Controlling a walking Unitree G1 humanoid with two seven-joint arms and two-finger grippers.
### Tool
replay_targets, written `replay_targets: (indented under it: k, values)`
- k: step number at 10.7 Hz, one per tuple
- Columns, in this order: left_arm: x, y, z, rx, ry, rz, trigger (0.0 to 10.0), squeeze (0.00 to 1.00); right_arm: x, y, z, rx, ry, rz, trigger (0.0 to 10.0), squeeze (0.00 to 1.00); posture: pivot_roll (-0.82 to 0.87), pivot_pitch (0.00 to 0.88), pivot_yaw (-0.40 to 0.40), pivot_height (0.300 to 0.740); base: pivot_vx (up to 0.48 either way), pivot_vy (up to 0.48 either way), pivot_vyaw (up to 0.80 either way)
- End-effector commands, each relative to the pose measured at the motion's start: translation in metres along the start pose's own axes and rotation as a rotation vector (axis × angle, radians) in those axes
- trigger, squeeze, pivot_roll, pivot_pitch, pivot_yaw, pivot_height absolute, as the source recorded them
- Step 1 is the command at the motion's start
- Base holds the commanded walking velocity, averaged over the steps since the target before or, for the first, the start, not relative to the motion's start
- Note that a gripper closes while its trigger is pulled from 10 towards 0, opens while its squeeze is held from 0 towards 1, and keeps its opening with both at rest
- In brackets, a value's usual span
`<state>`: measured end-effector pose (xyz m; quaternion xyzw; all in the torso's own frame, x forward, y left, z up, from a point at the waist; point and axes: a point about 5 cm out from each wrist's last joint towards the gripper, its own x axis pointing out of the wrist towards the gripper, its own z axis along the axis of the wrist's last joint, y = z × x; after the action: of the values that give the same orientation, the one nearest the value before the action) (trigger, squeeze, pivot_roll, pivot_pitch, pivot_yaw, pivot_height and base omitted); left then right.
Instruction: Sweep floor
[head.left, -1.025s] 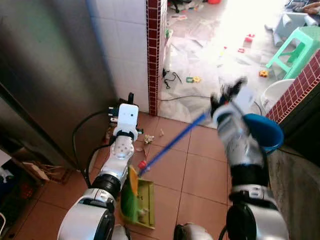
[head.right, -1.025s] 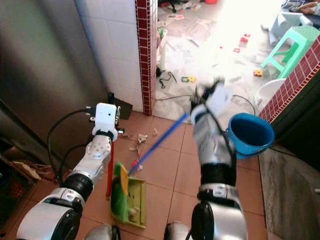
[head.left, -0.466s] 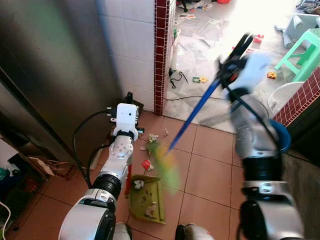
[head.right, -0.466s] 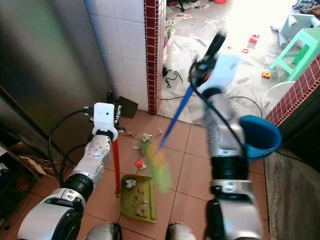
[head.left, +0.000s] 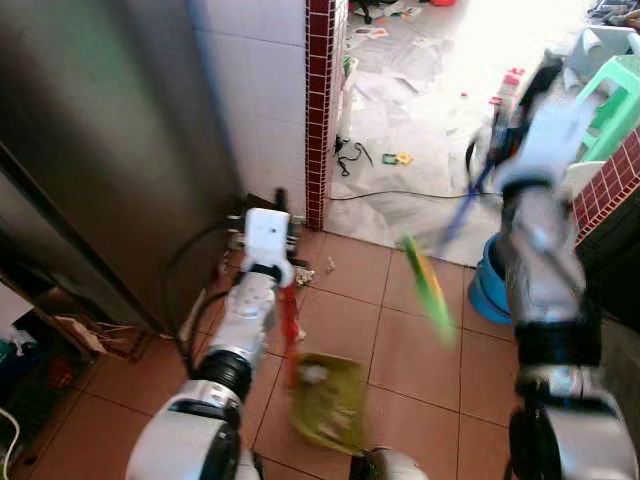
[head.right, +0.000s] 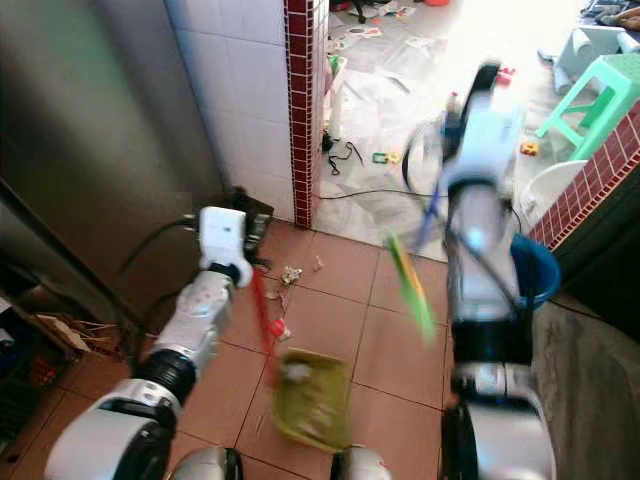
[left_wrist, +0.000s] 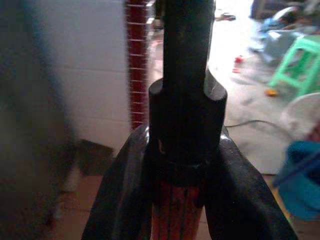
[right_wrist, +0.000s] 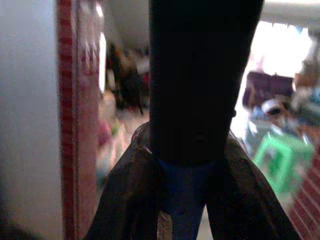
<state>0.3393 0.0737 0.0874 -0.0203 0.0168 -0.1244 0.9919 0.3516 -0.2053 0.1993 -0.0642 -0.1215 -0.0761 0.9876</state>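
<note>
My left gripper (head.left: 272, 212) is shut on the red handle (left_wrist: 175, 215) of a green dustpan (head.left: 328, 400). The dustpan rests on the terracotta tiles with scraps inside. My right gripper (head.left: 527, 88) is raised high on the right, shut on the blue broom handle (right_wrist: 182, 200). The blurred green broom head (head.left: 428, 285) hangs in the air above the tiles, right of the dustpan. Paper scraps (head.left: 300, 272) and a red bit (head.right: 275, 328) lie on the floor near the dustpan handle.
A steel cabinet (head.left: 110, 150) and a white-tiled wall with a red-brick edge (head.left: 318, 110) stand on the left. A blue bucket (head.right: 530, 270) sits by the right arm, with a green stool (head.left: 610, 90) beyond. Cables and litter cover the bright floor (head.left: 400, 90) ahead.
My right arm has swung the broom up and to the right, lifting its head off the tiles. The dustpan has shifted slightly right with its handle leaning.
</note>
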Motion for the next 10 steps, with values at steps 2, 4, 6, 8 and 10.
replay_targets:
  k: [2,4,6,8,10]
  values:
    - [0.0,0.005,0.018,-0.014,-0.091,-0.025,10.0,0.0,-0.015,0.007,-0.022,-0.005,0.071,0.0,10.0,0.0,-0.1,0.032,0.024,0.74,0.0,0.0,0.0]
    - [-0.005,0.019,0.037,0.014,-0.198,-0.036,10.0,0.0,-0.034,0.011,-0.039,-0.018,0.09,0.012,10.0,0.0,-0.09,0.002,0.015,0.74,0.0,0.0,0.0]
    - [-0.007,0.036,0.046,0.01,-0.219,0.0,10.0,0.0,-0.046,0.017,-0.052,-0.055,0.149,0.056,10.0,0.0,-0.09,0.0,0.006,0.74,0.0,0.0,0.0]
    - [-0.011,0.042,0.046,0.036,-0.212,0.01,10.0,0.0,-0.046,0.016,-0.054,-0.042,0.189,0.041,10.0,0.0,-0.09,0.0,0.006,0.74,0.0,0.0,0.0]
    - [-0.016,0.04,0.041,0.038,-0.199,0.01,10.0,0.0,-0.041,0.008,-0.056,0.15,0.265,-0.068,10.0,0.0,-0.09,0.0,0.012,0.74,0.0,0.0,0.0]
